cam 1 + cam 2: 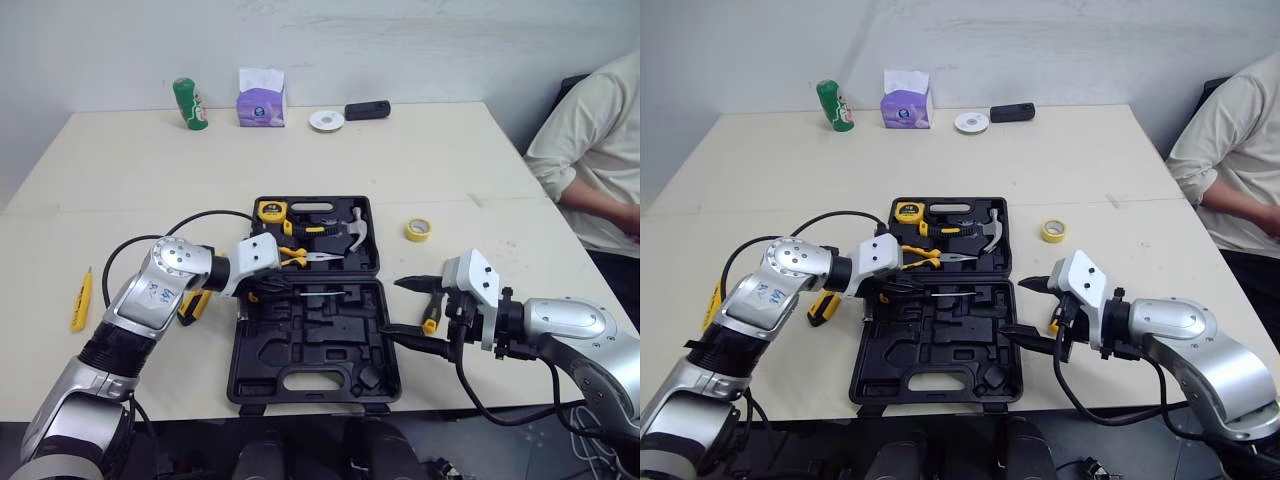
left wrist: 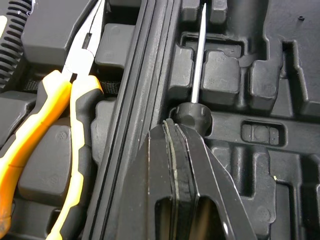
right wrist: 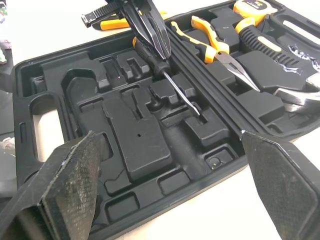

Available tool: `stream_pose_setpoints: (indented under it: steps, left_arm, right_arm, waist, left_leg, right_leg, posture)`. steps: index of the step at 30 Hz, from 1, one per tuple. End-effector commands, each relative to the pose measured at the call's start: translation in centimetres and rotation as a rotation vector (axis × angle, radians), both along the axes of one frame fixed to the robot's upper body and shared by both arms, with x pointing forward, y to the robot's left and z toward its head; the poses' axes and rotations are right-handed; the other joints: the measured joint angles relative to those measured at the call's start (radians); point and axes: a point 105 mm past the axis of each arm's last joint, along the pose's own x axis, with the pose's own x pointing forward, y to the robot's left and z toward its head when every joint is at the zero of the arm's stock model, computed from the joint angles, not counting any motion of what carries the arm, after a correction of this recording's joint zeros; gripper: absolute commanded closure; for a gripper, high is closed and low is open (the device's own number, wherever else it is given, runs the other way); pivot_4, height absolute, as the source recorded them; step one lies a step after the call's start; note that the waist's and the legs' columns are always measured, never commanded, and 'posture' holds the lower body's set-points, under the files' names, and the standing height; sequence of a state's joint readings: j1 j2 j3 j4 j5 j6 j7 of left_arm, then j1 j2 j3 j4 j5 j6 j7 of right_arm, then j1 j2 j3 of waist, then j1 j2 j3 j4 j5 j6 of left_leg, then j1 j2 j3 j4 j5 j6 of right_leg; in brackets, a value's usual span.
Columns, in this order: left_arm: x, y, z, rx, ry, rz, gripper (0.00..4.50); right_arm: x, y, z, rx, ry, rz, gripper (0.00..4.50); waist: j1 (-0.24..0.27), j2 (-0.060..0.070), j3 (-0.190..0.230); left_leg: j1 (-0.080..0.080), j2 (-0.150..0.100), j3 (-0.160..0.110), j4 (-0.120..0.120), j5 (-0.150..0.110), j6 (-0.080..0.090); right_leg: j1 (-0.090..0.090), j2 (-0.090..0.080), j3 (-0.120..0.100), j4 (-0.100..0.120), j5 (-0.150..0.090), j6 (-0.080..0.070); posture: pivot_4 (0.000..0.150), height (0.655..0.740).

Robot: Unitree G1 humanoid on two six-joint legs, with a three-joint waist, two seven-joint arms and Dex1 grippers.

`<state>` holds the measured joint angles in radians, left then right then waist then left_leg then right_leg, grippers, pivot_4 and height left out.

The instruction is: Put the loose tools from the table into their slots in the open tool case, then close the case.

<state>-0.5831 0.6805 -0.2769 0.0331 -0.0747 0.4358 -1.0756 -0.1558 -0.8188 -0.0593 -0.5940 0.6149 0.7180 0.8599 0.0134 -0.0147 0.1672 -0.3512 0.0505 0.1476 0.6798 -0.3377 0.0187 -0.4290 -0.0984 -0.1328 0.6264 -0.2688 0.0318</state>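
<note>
Right gripper [image 1: 395,305] spread wide at right edge of tool case [image 1: 240,360], left gripper [image 2: 170,131] pressed together, tips against handle end of screwdriver [image 2: 198,75] lying in case's near half

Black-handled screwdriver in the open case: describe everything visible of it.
The black-handled screwdriver has a thin bright metal shaft and a rounded black handle. It lies flat in the near half of the open black plastic tool case, beside the hinge and along it, shaft over the moulded recesses. The shut left gripper presses against its handle.
</note>
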Motion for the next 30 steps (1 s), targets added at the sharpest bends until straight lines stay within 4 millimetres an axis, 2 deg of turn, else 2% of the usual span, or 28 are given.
stream_pose_setpoints:
  steps: [1, 7, 15, 21, 23, 25, 30]
  left_arm:
    - [-1.4, -0.1, -3.8, 0.009, 0.158, 0.010, 4.45]
    - [-2.0, 0.5, -5.1, 0.040, 0.203, 0.009, 4.45]
    - [-1.0, 0.0, -4.1, -0.028, 0.192, 0.032, 4.45]
    - [-0.1, 0.0, -1.8, -0.092, 0.140, 0.037, 4.45]
    - [0.4, -0.3, -0.2, -0.169, 0.113, 0.036, 4.45]
    - [-0.1, -0.8, 1.2, -0.243, 0.102, -0.005, 4.45]
    - [-0.2, -1.3, 2.3, -0.293, 0.060, -0.031, 4.45]
  right_arm:
    - [-0.1, 0.2, 0.9, -0.001, -0.044, 0.018, 0.00]
    - [0.2, 0.2, 0.8, 0.000, -0.044, 0.014, 0.00]
    - [0.3, 0.2, 0.8, 0.004, -0.044, 0.014, 0.00]
    - [0.2, 0.2, 0.8, 0.010, -0.046, 0.014, 0.00]
    - [0.3, 0.3, 0.8, 0.013, -0.046, 0.014, 0.00]
    - [0.2, 0.4, 0.8, 0.016, -0.045, 0.015, 0.00]
    - [0.2, 0.5, 0.7, 0.020, -0.042, 0.019, 0.00]
  waist:
    - [0.003, 0.000, 0.000]
    - [0.010, 0.000, 0.000]
    - [0.010, 0.000, 0.000]
    - [0.010, 0.000, 0.000]
    - [0.010, 0.000, 0.001]
    - [0.010, -0.001, 0.003]
    - [0.010, -0.002, 0.007]
  left_leg:
    - [0.000, 0.000, 0.000, 0.000, 0.000, 0.001]
    - [0.000, 0.000, 0.000, 0.000, -0.001, 0.001]
    - [0.000, 0.000, 0.000, 0.000, -0.002, 0.001]
    - [-0.001, 0.000, 0.000, 0.000, -0.003, 0.002]
    - [-0.001, 0.000, 0.000, 0.000, -0.003, 0.002]
    - [-0.002, 0.000, 0.000, 0.000, -0.003, 0.002]
    - [-0.010, 0.000, 0.000, 0.001, -0.002, 0.001]
  right_leg:
    - [0.000, 0.000, 0.000, 0.000, 0.000, 0.000]
    - [0.000, 0.000, 0.000, -0.001, 0.000, 0.000]
    - [0.000, 0.000, 0.000, -0.001, 0.000, 0.000]
    - [0.000, -0.001, -0.001, -0.002, 0.000, 0.001]
    - [-0.001, -0.001, -0.001, -0.002, 0.000, 0.001]
    - [-0.002, -0.001, -0.001, -0.002, 0.000, 0.001]
    - [-0.011, -0.001, -0.001, -0.001, 0.000, 0.001]
  posture:
    - [0.150, 0.7252]
    - [0.150, 0.7252]
    - [0.150, 0.7252]
    - [0.150, 0.7252]
    - [0.150, 0.7252]
    - [0.150, 0.7252]
    - [0.150, 0.7252]
